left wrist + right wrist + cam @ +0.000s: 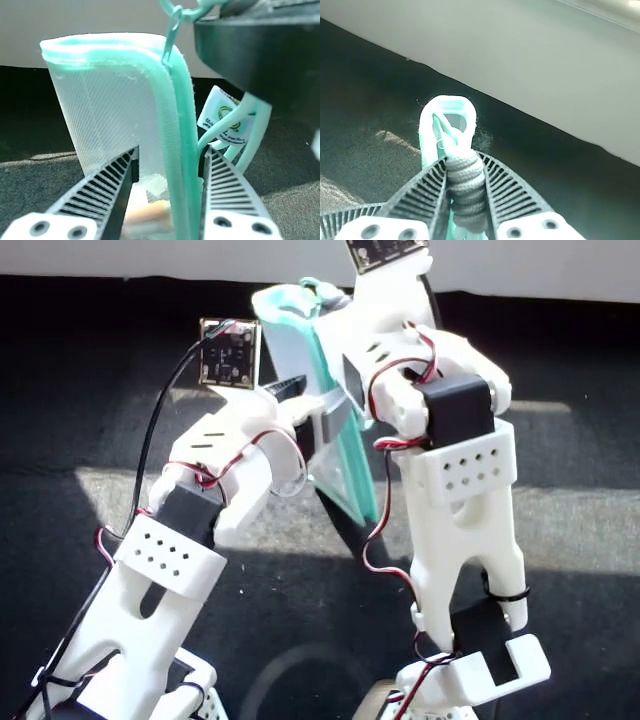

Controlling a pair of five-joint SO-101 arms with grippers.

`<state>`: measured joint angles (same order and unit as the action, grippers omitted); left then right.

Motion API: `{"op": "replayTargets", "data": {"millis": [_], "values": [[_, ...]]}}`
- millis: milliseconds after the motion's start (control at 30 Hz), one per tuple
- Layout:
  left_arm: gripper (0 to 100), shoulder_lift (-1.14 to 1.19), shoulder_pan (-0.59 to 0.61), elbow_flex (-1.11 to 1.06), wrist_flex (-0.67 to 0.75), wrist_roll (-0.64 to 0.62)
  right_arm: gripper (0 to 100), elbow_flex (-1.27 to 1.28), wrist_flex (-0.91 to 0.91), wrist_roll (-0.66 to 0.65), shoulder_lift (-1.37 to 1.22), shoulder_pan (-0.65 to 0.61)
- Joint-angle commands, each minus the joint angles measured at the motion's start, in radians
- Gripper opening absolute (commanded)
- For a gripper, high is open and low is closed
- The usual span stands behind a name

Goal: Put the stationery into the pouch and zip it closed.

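Spreading dark and felt-like beneath both arms, the bench (80, 400) carries nothing of the task. The pouch (350, 475) hangs in the air between the arms, its long axis roughly upright. It is a flat sleeve of fine translucent mesh with a thick mint-green zip edge, and something pale and pinkish shows blurred through the mesh low down. The left claw (170, 155) stands open around that zip edge partway down the pouch, ribbed fingers on both sides. The right claw (464, 162) sits at the upper end, squeezed tight on a grey braided cord (465, 185). Beyond it the pouch end seems to gape in a small oval, so the zip is probably not fully shut. Closing it likely means drawing the cord along the edge, away from the left claw. A mint zip ring (172, 27) and a small white label (224, 120) hang nearby.
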<state>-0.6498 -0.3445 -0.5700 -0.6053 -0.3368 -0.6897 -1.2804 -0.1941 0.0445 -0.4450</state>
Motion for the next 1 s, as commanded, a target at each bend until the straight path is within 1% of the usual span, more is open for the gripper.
{"op": "replayTargets", "data": {"millis": [0, 133, 300, 467, 600, 967], "values": [[21, -0.028, 0.010, 0.018, 0.017, 0.011, 0.5, -0.053, 0.002, 0.005, 0.062, 0.039], [21, -0.090, 0.008, 0.031, -0.028, 0.012, 0.5, -0.051, 0.008, 0.005, 0.062, 0.074], [21, -0.166, 0.015, 0.028, -0.028, 0.015, 0.5, -0.050, 0.008, 0.005, 0.062, 0.079], [21, -0.105, 0.008, 0.030, -0.021, 0.011, 0.5, -0.058, 0.001, 0.009, 0.070, 0.061], [21, -0.022, 0.008, 0.031, 0.029, 0.011, 0.5, -0.058, -0.001, 0.009, 0.073, 0.028], [21, -0.019, 0.005, 0.050, 0.035, 0.009, 0.5, -0.058, -0.001, 0.009, 0.067, 0.021]]}}
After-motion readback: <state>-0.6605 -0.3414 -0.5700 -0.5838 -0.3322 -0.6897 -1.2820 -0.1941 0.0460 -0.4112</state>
